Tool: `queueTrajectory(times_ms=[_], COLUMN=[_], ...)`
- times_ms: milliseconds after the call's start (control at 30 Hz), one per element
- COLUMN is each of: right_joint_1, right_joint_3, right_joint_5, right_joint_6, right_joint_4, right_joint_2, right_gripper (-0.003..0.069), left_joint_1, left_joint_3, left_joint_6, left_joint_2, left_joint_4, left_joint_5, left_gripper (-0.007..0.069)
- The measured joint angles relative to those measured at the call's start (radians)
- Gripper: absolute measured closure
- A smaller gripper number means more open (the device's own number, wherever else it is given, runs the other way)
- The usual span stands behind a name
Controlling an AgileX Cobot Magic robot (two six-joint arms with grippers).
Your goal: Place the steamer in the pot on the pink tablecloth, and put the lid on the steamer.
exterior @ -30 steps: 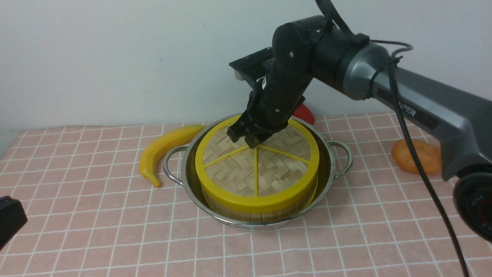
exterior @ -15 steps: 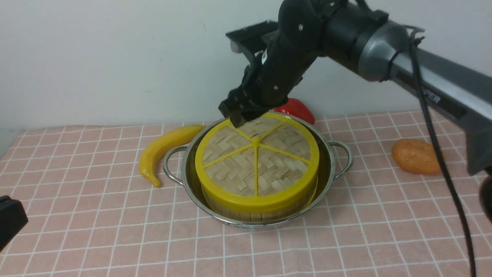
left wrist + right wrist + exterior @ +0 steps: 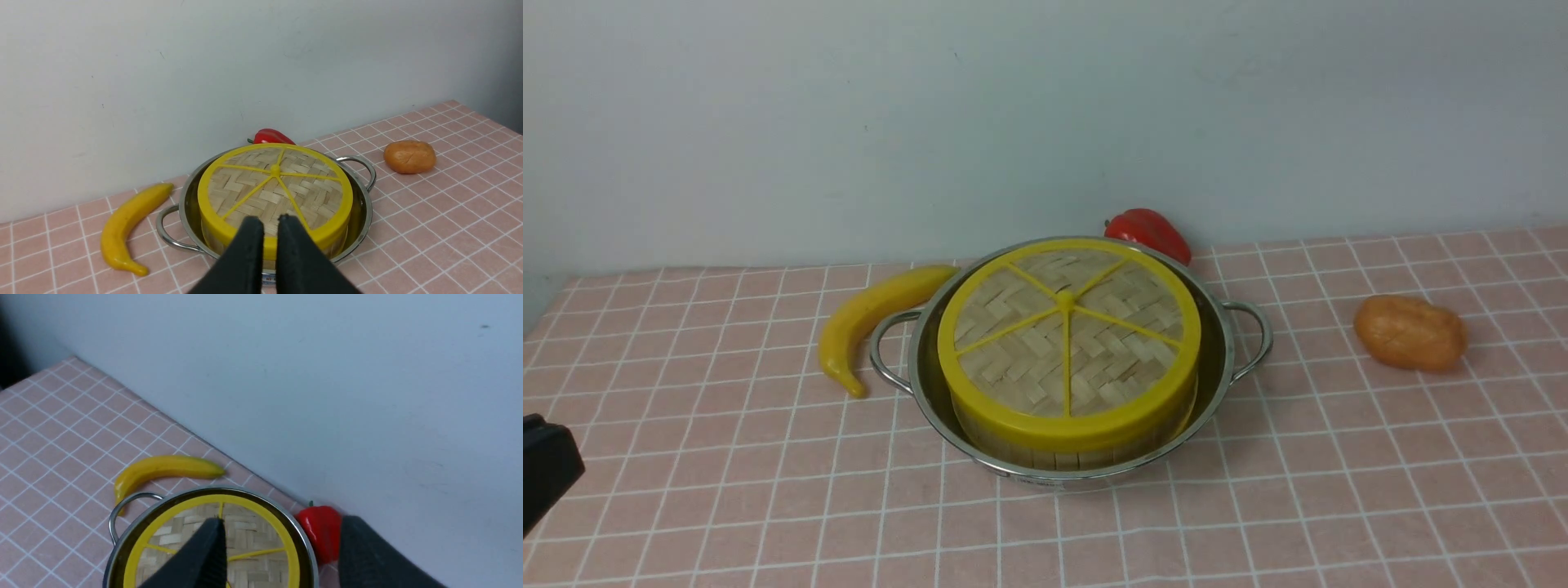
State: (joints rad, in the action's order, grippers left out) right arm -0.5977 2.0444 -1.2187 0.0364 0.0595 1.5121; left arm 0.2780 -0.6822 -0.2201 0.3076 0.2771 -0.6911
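Covering the surface, pink tablecloth (image 3: 1339, 457) meets a pale wall (image 3: 849, 122); left jaws nearly together, right jaws apart

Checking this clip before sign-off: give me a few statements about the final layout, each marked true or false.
1. The lid sits on the steamer inside the pot. True.
2. The banana lies inside the pot. False: it lies on the pink tablecloth, beside the pot's left handle.
3. The right tool is open and holds nothing. True.
4. The red pepper is in front of the pot. False: it is behind it, near the wall.
5. The orange item touches the pot. False: it lies apart, to the right.
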Motion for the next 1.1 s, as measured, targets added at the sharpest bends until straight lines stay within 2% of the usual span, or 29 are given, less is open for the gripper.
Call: queueTrajectory(times_ms=[167,233,267,300,367,500,567,833,967,1100], right_joint_1=[0.000,0.000,0.000,0.000,0.000,0.000,0.000,0.000,0.004,0.077], right_joint_3=[-0.303,-0.469,-0.486,-0.639,-0.794,-1.003,-1.062,-1.170,-1.179,-1.219], right_joint_5=[0.023,0.124,0.137,0.269,0.401,0.592,0.621,0.631,0.604,0.603], right_joint_6=[0.019,0.024,0.024,0.030,0.034,0.034,0.036,0.036,0.030,0.017], right_joint_4=[-0.005,-0.015,-0.015,-0.026,-0.035,-0.059,-0.073,-0.095,-0.059,-0.013], right_joint_2=[-0.225,-0.307,-0.315,-0.388,-0.440,-0.539,-0.564,-0.583,-0.587,-0.642], right_gripper=[0.0470,0.0549,0.0549,0.0622,0.0667,0.0675,0.0675,0.0666,0.0662,0.0657], left_joint_1=[0.000,0.000,0.000,0.000,0.000,0.000,0.000,0.000,0.000,0.000], left_joint_3=[0.000,0.000,0.000,0.000,0.000,0.000,0.000,0.000,0.000,0.000], left_joint_6=[0.000,0.000,0.000,0.000,0.000,0.000,0.000,0.000,0.000,0.000], left_joint_2=[0.000,0.000,0.000,0.000,0.000,0.000,0.000,0.000,0.000,0.000], left_joint_4=[0.000,0.000,0.000,0.000,0.000,0.000,0.000,0.000,0.000,-0.001], left_joint_5=[0.000,0.000,0.000,0.000,0.000,0.000,0.000,0.000,0.000,0.000], left_gripper=[0.0560,0.0560,0.0560,0.0560,0.0560,0.0560,0.0560,0.0550,0.0542,0.0539])
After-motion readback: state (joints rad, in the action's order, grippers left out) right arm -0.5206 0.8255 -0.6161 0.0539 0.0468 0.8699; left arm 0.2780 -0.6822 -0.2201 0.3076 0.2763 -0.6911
